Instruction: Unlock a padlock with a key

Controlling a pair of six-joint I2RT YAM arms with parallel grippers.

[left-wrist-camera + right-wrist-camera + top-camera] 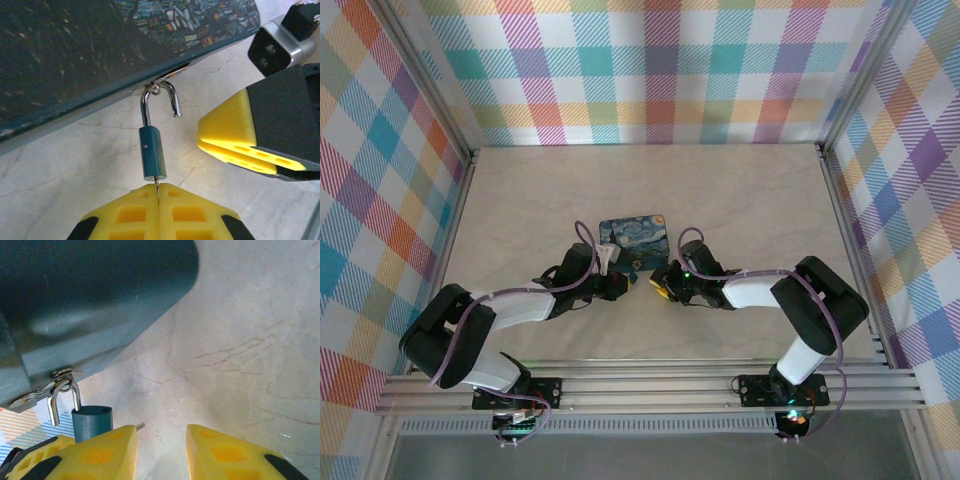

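Padlock [152, 152] lies right at the left hand's [158, 194] fingertips, its blue body in line with them over the pale surface [75, 165]. Left hand is pinched fully closed on a thin key [157, 185] blade that enters the lock's base. Right hand [161, 442] is just beside the lock, with a small gap between its 2 fingers and nothing in it. Farther on, the shackle [145, 110] stands open with 1 leg clear of the body. It is hooked through the latch of the tin [75, 45].

The left arm [515, 306] and right arm [750, 292] are built from white links and black joint housings. Purple cables [590, 240] are looped along the links. Black base plates [516, 392] are fitted. The yellow fingers [145, 215] are moulded with rectangular recesses.
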